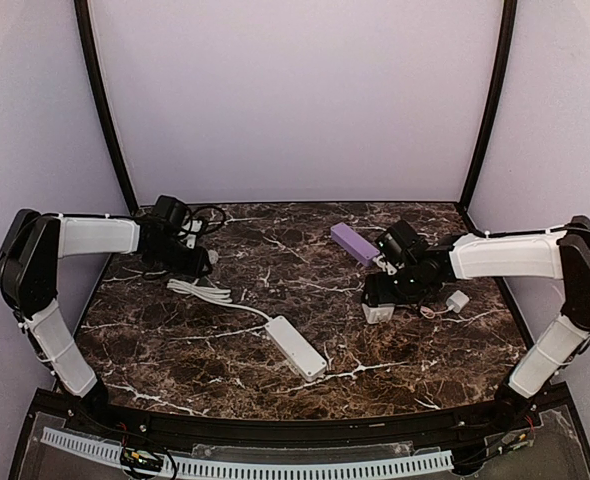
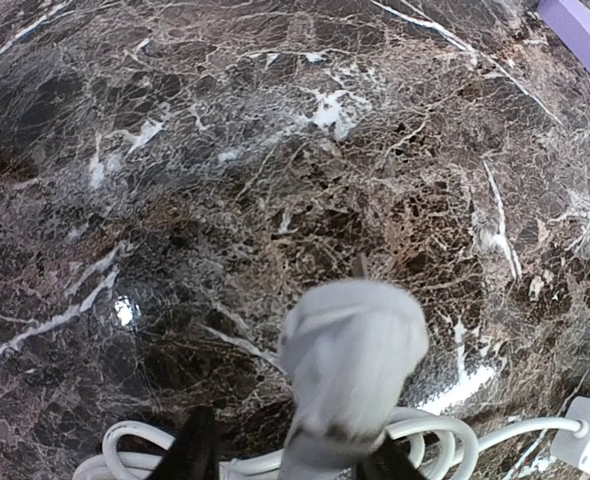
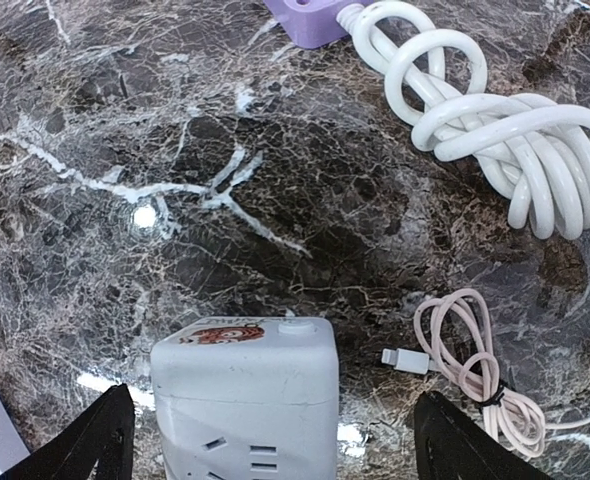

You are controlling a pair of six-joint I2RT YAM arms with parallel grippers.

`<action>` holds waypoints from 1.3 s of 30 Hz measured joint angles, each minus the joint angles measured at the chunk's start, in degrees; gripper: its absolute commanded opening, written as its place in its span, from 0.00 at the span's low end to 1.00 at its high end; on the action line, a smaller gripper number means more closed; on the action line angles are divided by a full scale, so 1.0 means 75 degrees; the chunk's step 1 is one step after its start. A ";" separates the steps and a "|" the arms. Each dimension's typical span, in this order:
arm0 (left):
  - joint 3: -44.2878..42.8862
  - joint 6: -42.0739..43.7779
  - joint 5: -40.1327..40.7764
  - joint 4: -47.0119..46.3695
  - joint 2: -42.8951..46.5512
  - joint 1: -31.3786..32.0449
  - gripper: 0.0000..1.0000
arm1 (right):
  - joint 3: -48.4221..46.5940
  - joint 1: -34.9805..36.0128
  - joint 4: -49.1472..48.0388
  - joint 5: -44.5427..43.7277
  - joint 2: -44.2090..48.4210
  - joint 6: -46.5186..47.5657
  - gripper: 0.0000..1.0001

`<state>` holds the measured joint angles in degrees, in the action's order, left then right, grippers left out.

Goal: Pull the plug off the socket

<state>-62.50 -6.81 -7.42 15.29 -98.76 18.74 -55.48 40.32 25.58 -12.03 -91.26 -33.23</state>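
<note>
Socket [image 3: 243,400] top bears a small red sticker [image 3: 218,333], its writing unreadable.

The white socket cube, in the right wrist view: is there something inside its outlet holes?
The socket cube shows empty slots on the face toward the camera; nothing is plugged there. A red-orange sticker sits at its far edge. Its underside and remaining faces are hidden.

A dark, white-veined marble table [image 1: 275,240] lay under the left gripper [image 1: 200,260] and the right gripper [image 1: 380,298]. Pale lilac walls [image 1: 295,100] stood beyond and outward of both. Black poles [image 1: 105,110] rose at the far corners. A glare spot [image 3: 145,215] shone on the marble ahead of the right gripper.
</note>
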 measured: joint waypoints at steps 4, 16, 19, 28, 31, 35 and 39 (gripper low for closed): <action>-0.0009 -0.0055 0.0035 0.0105 -0.0087 -0.0023 0.61 | 0.0061 0.0000 -0.0015 0.0009 0.0134 0.0003 0.94; 0.0175 -0.0239 0.0032 -0.0143 0.0082 -0.0035 0.96 | 0.0131 0.0000 -0.0201 0.0087 0.0659 0.0102 0.99; 0.0463 -0.0239 0.0152 -0.0268 0.0612 -0.0035 0.99 | 0.0131 -0.0029 -0.0309 0.0090 0.0781 0.0262 0.99; 0.0621 -0.0181 0.0393 -0.0746 0.2177 -0.0956 1.00 | 0.0178 -0.1148 -0.1099 0.0962 0.1131 0.1227 0.99; 0.0761 -0.0248 0.0417 -0.0892 0.2468 -0.1617 1.00 | 0.0259 -0.1926 -0.1376 0.1329 0.1402 0.1585 0.99; 0.1023 -0.0600 0.0478 -0.1087 0.2990 -0.2675 1.00 | 0.0469 -0.3028 -0.1658 0.1810 0.1772 0.2040 0.99; 0.1591 -0.0976 0.1029 -0.1716 0.3780 -0.3174 1.00 | 0.0752 -0.4112 -0.1941 0.2116 0.2180 0.2372 0.99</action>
<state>-50.57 -14.13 0.30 2.42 -70.41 -5.06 -49.84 9.47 11.03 3.84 -74.91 -15.44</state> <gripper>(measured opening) 0.995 0.986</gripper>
